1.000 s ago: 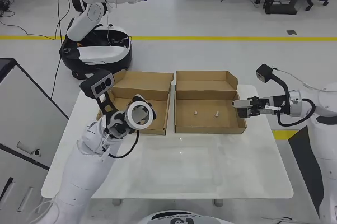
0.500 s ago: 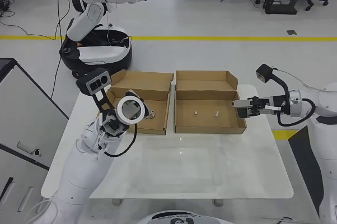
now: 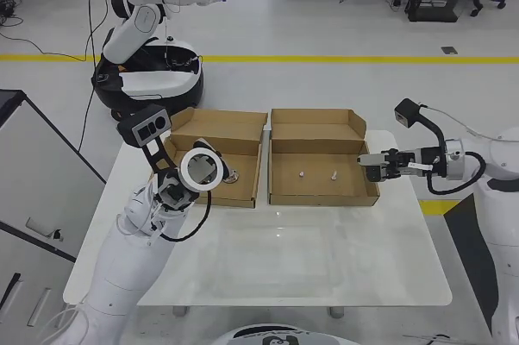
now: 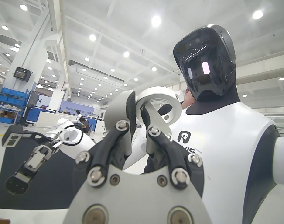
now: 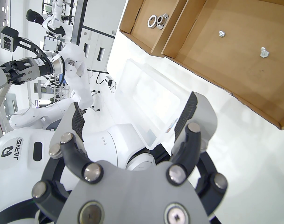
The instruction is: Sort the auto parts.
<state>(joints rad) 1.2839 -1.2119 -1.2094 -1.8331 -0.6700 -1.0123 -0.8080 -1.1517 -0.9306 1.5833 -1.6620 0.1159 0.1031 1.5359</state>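
The left gripper [image 4: 138, 117] was clamped on the rim of a ring [image 4: 158, 93], held high with the left box [image 3: 242, 185] below it. The right gripper [image 5: 135, 117] stood spread wide at the edge of the right box [image 5: 225, 71], two bolts [image 5: 221, 33] lying ahead of it inside.

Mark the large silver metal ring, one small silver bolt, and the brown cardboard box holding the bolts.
large silver metal ring [image 4: 158, 92]: left wrist view, on its upper band.
small silver bolt [image 5: 221, 33]: right wrist view, on its head.
brown cardboard box [image 5: 237, 71]: right wrist view, on its bare floor.
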